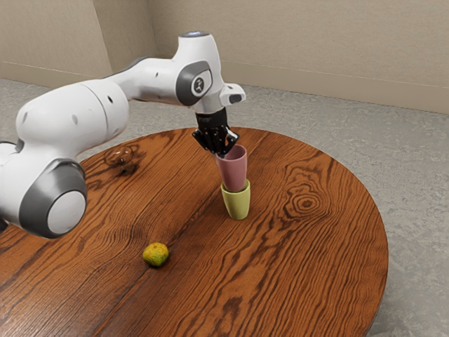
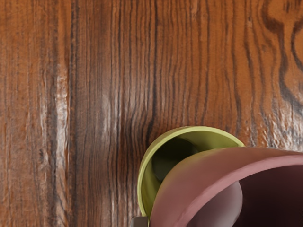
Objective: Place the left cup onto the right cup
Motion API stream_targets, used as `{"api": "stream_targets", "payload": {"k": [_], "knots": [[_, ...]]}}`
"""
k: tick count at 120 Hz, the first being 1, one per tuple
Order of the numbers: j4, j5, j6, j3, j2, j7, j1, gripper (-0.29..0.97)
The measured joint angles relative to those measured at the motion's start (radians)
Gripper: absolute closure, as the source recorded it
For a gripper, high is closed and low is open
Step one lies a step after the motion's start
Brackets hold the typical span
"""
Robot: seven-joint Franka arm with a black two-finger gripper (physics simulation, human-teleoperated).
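Note:
A pink cup (image 1: 232, 169) leans a little, its base resting inside the mouth of a yellow-green cup (image 1: 236, 201) that stands upright near the middle of the round wooden table (image 1: 309, 281). My black gripper (image 1: 219, 145) is at the pink cup's upper rim, on the side toward the exterior view's left, and is shut on that rim. In the wrist view the pink cup (image 2: 213, 175) lies just under my hand and overlaps the yellow-green cup's rim (image 2: 156, 151). Part of the yellow-green cup's inside is hidden by the pink one.
A small yellow-green fruit (image 1: 156, 254) lies on the table toward the front. A dark glassy bowl-like object (image 1: 121, 158) sits close to the arm's elbow. The table's rounded edge (image 1: 382, 239) runs along the exterior view's right.

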Motion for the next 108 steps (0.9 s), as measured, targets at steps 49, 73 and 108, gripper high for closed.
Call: {"api": "stream_targets", "payload": {"k": [49,73,108], "knots": [[0.001,-0.005,0.011,-0.001,0.017,-0.004,-0.001,0.43],[0.002,-0.005,0.009,0.001,0.015,-0.005,-0.001,0.18],[-0.033,0.034,-0.115,-0.008,-0.221,0.002,-0.004,0.06]]}}
